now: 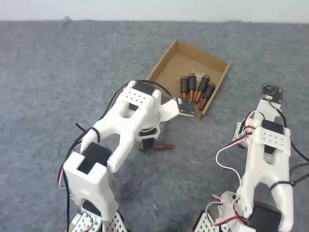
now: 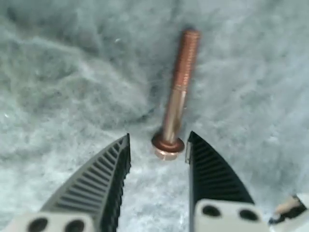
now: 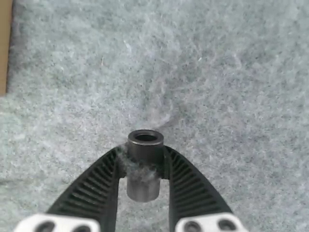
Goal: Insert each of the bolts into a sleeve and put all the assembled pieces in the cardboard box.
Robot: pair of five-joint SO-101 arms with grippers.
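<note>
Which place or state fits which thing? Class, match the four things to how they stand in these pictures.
Things:
1. loose bolt
2. sleeve
3. assembled pieces
4. left gripper

Places or states:
A. inside the cardboard box
B. held by the right gripper
C. open, either side of the bolt's head
D. lying on the grey cover

Pairs: 1-D, 2-B, 3-A, 4-C

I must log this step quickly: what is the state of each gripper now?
Left gripper: open, jaws either side of the bolt head.
Right gripper: closed, holding a sleeve.
</note>
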